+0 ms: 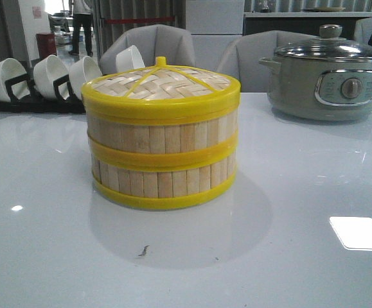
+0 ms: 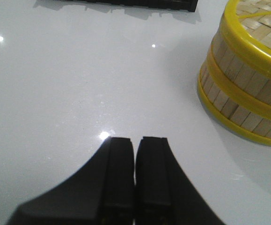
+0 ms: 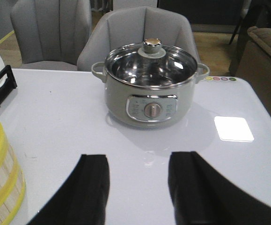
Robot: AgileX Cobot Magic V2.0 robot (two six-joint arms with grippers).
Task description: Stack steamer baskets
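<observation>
Neither arm appears in the front view; only the wrist views show the grippers. In the left wrist view the stack is cut off at the frame edge, and in the right wrist view only a sliver of it enters at the edge.

The two round steamer baskets of pale bamboo slats with bright yellow plastic rims stand one on the other at the centre of the glossy white table. The woven-bamboo lid with yellow rim and small yellow knob sits on the upper basket. Rims look aligned; the far side of the stack is hidden.

At 10 o'clock from the stack, a black rack holding white bowls lies at the table's far edge, partly cut off — the fourth bowl is half hidden behind the lid. At 2 o'clock stands a grey-green electric pot with a glass lid, well apart from the stack.

Left gripper: black fingers pressed together, nothing between them, over bare table near the stack and clear of it.

Right gripper: fingers spread wide, holding nothing — pointed toward the pot, well short of it.
</observation>
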